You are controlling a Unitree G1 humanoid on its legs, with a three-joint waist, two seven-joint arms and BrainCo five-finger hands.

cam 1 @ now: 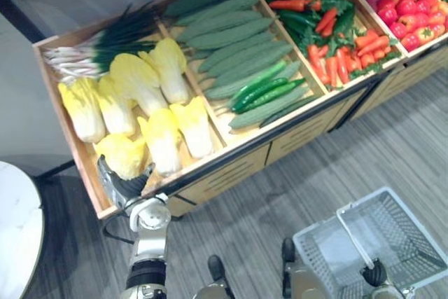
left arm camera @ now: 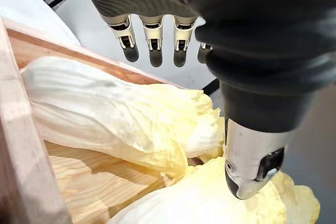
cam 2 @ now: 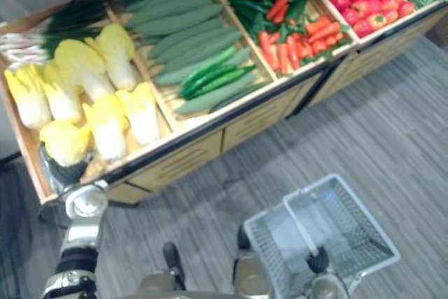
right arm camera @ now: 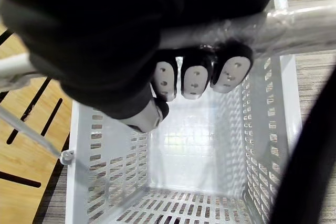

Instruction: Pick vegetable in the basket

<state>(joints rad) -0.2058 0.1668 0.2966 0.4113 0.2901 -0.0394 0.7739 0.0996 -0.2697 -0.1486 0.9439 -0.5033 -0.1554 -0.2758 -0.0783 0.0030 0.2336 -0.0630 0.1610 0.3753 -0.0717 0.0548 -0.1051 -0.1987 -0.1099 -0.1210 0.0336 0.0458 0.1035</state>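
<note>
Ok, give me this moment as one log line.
left hand: open, over front cabbage, no grip | right hand: shut on basket handle | basket: empty

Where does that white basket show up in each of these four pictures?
Left eye view: basket at lower right, in front of the vegetable stand.
Right eye view: lower middle-right.
Right wrist view: its inside, straight below the fingers.
Left wrist view: left hand over cabbages instead.
Shared landmark: right hand curled round the basket's handle.

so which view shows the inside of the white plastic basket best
The right wrist view: it looks straight down into the white plastic mesh basket, empty, right hand curled round its handle. Both eye views show it from above, farther off.
</note>
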